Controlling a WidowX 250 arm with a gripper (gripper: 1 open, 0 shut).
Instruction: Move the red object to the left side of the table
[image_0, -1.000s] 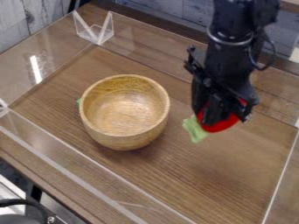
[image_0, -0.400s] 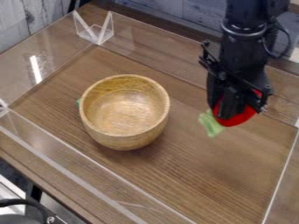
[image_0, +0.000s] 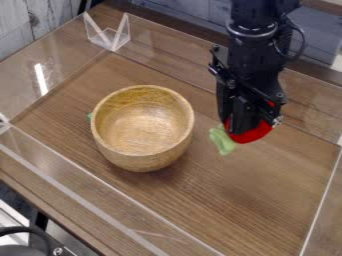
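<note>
Tool (image_0: 246, 112) clamped on the red strawberry (image_0: 250, 131), whose leafy cap points near-left, its long axis slanting far-right to near-left.

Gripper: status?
Gripper closed on red strawberry, leafy cap hanging out. Wooden bowl close by; clear acrylic bracket at table's far edge. Move unfinished.

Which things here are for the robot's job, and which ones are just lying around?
For the job:
- small red toy strawberry with a green leafy cap, held in the black metal gripper
- brown wood-grain table

Just lying about:
- round tan wooden bowl
- small clear plastic stand near the far edge
</note>
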